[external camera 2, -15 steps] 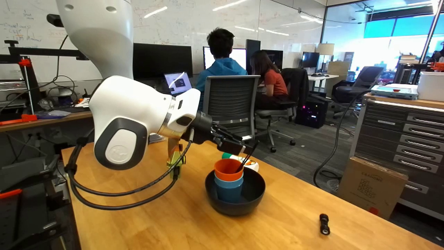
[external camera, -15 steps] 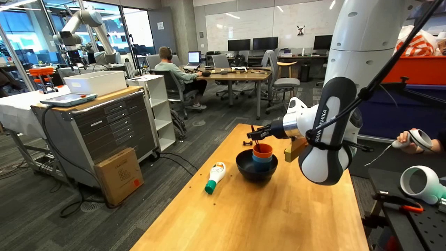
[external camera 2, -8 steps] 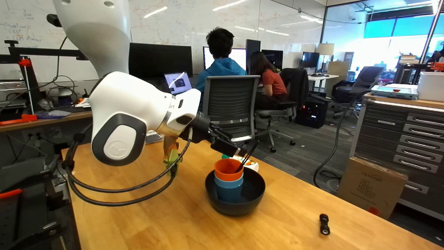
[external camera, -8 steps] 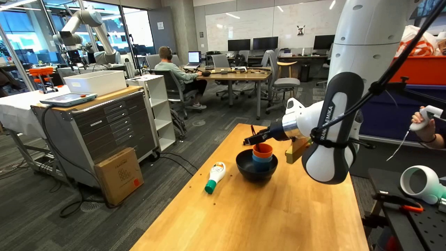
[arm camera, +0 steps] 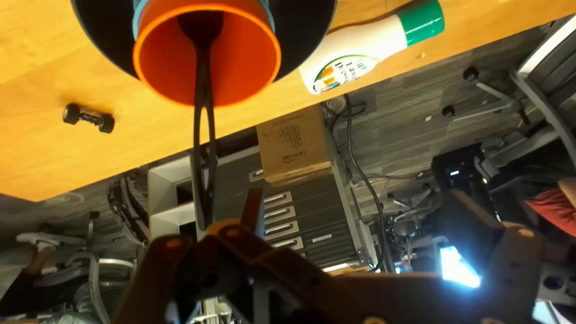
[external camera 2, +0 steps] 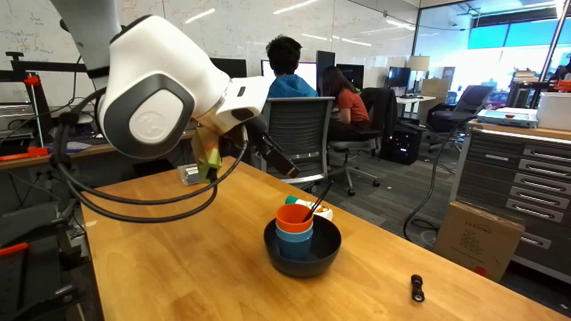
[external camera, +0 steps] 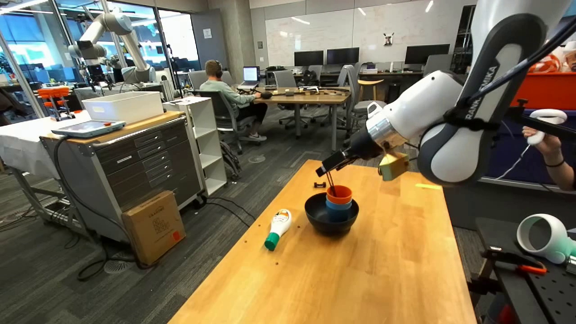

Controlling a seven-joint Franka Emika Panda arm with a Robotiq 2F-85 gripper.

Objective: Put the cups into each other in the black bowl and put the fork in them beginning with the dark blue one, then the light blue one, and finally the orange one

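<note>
The black bowl (external camera 2: 305, 269) is set on the wooden tabletop (external camera 2: 205, 276), and in it the cups are stacked upright: the dark blue cup (external camera 2: 295, 253) is placed lowest, the light blue cup (external camera 2: 295, 236) is nested in it, and the orange cup (external camera 2: 292, 226) is seated uppermost. The fork (arm camera: 203, 76) is held in the orange cup, head down, its slotted handle leaned across the rim and pointed up and out. The end effector (arm camera: 355, 193) is spread wide, with nothing gripped; in the wrist view the fork's handle is seen outside the fingers (arm camera: 253, 209), near one of them, and in an exterior view a gap is shown between fork and fingertip (external camera 2: 290, 168).

On the label (arm camera: 346, 69) of the green-capped bottle (arm camera: 369, 42), laid on its side near the bowl, "Dress" can be read, the line above it being only partly legible. On the cardboard box (external camera 2: 490, 254), stood on the floor (external camera 2: 379, 200) by the drawers (external camera 2: 495, 174), "C&AHOME" is printed above a drawing of cubes (external camera 2: 471, 241); the same name is seen upside down in the wrist view. Along the dark band (external camera: 517, 29) of the robot arm (external camera: 425, 105), "RANK" and "MIKA" can be made out, the letters between being crossed by a cable (external camera: 522, 70). Handwriting is carried by the whiteboard (external camera 2: 232, 40), mostly too faint to be read. A small black axle with two wheels (external camera 2: 416, 287) is laid on the tabletop.
</note>
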